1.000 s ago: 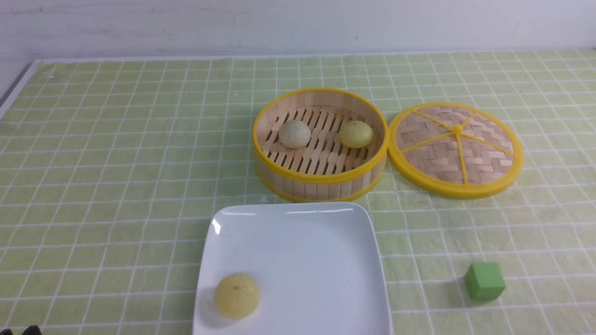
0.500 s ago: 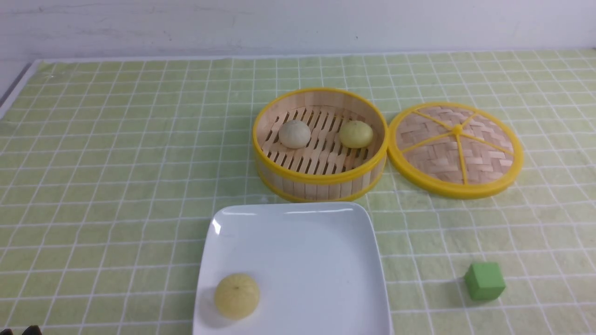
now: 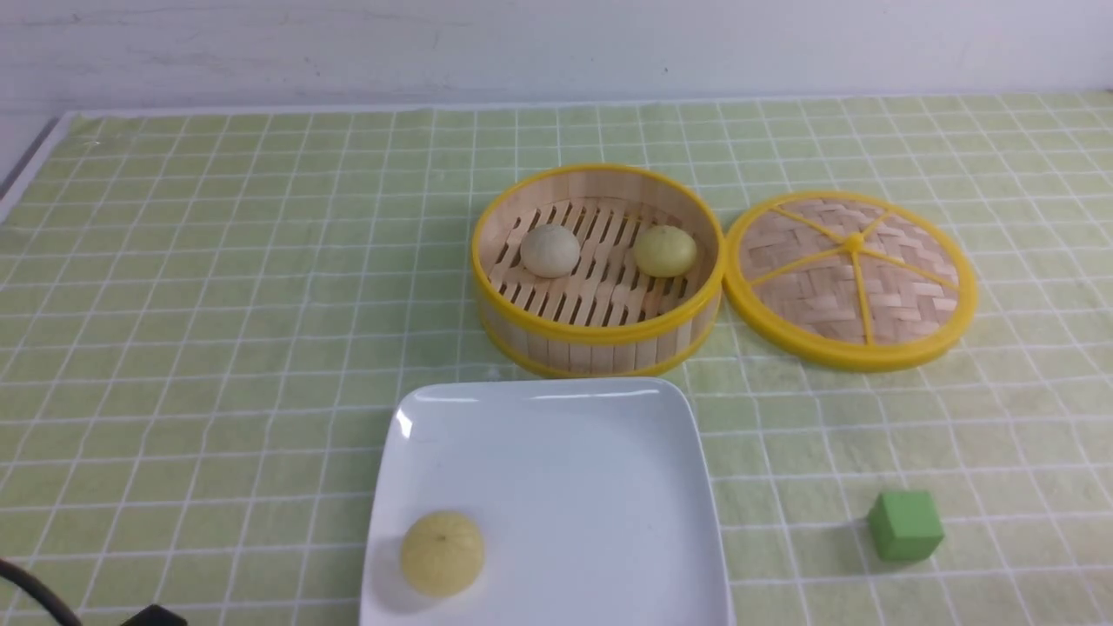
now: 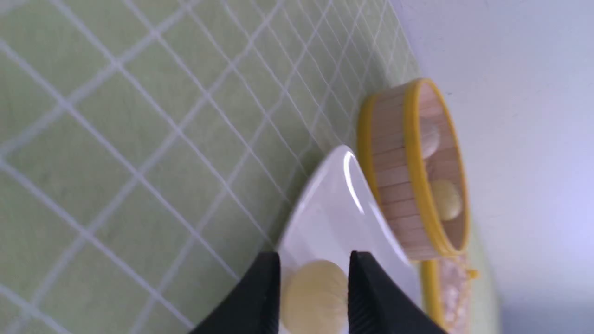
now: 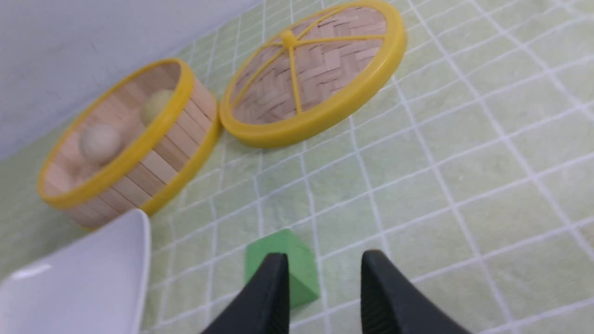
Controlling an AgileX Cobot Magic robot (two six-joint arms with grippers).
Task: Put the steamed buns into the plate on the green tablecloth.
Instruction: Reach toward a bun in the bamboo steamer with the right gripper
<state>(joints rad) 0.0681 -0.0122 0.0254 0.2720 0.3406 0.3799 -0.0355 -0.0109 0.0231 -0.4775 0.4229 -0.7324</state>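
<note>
Reaching for the bamboo steamer basket (image 3: 600,333) is your next step, I judge: one yellow bun (image 3: 442,552) lies on the white plate (image 3: 591,469), while the off-white bun (image 3: 549,250) and second yellow bun (image 3: 664,250) sit inside the basket. Your left jaws and right jaws stand partly apart, empty. Descend vertically, clear the rim, close gently.

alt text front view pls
A white square plate holds one yellow bun on a green tablecloth. Behind it, a bamboo steamer holds an off-white bun and a yellow one; its lid and a green cube lie to the right.
</note>
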